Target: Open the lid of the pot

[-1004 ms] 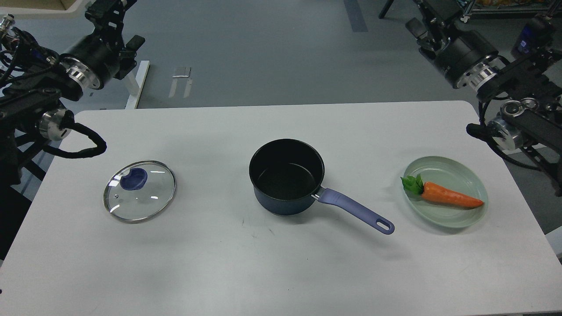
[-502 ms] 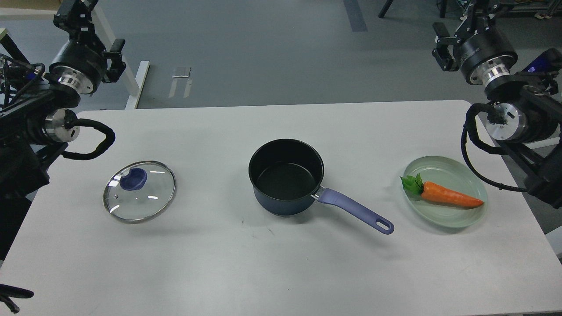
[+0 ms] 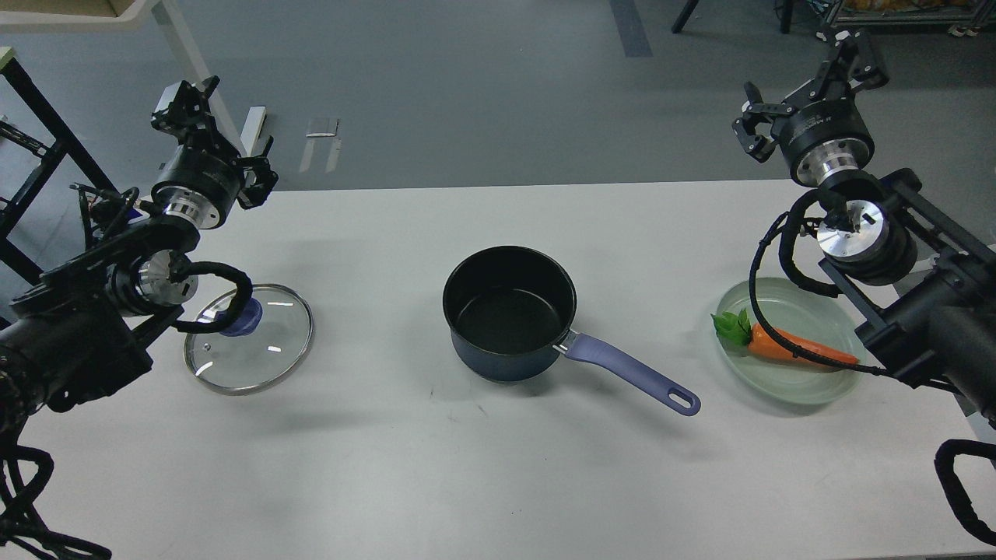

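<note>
The dark blue pot (image 3: 510,311) stands uncovered in the middle of the white table (image 3: 498,467), its purple handle (image 3: 630,373) pointing to the front right. Its glass lid (image 3: 249,342) lies flat on the table at the left, its blue knob (image 3: 237,315) partly hidden behind my left arm's cable. My left gripper (image 3: 222,136) is raised behind the lid, past the table's far left edge, open and empty. My right gripper (image 3: 805,89) is raised past the far right corner, open and empty.
A pale green plate (image 3: 778,385) with a toy carrot (image 3: 801,350) sits at the right, partly under my right arm and its cable. Grey floor lies beyond the table's far edge.
Both arms have swung inward and lower over the table's sides, and both grippers now show fully. The left arm's cable now crosses the lid's knob. Pot, lid and plate have not moved.
</note>
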`<action>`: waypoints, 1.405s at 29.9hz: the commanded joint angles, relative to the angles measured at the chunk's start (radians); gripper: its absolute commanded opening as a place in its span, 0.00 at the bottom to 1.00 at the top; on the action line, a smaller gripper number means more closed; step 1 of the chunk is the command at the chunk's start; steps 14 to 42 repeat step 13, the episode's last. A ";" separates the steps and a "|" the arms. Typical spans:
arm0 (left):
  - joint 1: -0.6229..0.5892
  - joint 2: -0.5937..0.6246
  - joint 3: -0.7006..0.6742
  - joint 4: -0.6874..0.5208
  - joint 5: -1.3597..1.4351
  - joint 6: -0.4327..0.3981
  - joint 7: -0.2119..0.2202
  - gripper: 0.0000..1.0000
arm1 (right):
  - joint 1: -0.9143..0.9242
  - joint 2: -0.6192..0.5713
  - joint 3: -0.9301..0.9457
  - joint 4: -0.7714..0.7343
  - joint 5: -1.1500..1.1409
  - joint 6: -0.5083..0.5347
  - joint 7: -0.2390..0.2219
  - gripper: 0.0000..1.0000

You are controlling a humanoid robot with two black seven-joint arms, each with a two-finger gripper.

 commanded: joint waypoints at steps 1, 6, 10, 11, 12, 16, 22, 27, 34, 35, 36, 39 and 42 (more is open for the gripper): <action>0.000 0.004 -0.002 -0.004 0.000 -0.001 0.000 0.99 | -0.016 0.025 0.026 0.000 0.002 0.013 0.000 1.00; -0.001 0.007 -0.003 -0.005 0.002 0.005 0.000 0.99 | -0.022 0.027 0.027 -0.012 0.002 0.012 0.002 1.00; -0.003 0.007 -0.002 -0.011 0.010 0.001 0.000 0.99 | -0.023 0.027 0.017 -0.029 0.000 0.013 0.002 1.00; -0.003 0.007 -0.003 -0.011 0.010 0.001 0.000 0.99 | -0.022 0.027 0.016 -0.031 0.000 0.013 0.000 1.00; -0.003 0.007 -0.003 -0.011 0.008 0.001 0.000 0.99 | -0.022 0.025 0.016 -0.034 0.000 0.013 0.000 1.00; -0.003 0.008 -0.006 -0.011 0.004 -0.001 0.000 0.99 | -0.022 0.027 0.016 -0.034 0.000 0.013 0.002 1.00; -0.003 0.008 -0.006 -0.011 0.004 -0.001 0.000 0.99 | -0.022 0.027 0.016 -0.034 0.000 0.013 0.002 1.00; -0.003 0.008 -0.006 -0.011 0.004 -0.001 0.000 0.99 | -0.022 0.027 0.016 -0.034 0.000 0.013 0.002 1.00; -0.003 0.008 -0.006 -0.011 0.004 -0.001 0.000 0.99 | -0.022 0.027 0.016 -0.034 0.000 0.013 0.002 1.00; -0.003 0.008 -0.006 -0.011 0.004 -0.001 0.000 0.99 | -0.022 0.027 0.016 -0.034 0.000 0.013 0.002 1.00; -0.003 0.008 -0.006 -0.011 0.004 -0.001 0.000 0.99 | -0.022 0.027 0.016 -0.034 0.000 0.013 0.002 1.00; -0.003 0.008 -0.006 -0.011 0.004 -0.001 0.000 0.99 | -0.022 0.027 0.016 -0.034 0.000 0.013 0.002 1.00; -0.003 0.008 -0.006 -0.011 0.004 -0.001 0.000 0.99 | -0.022 0.027 0.016 -0.034 0.000 0.013 0.002 1.00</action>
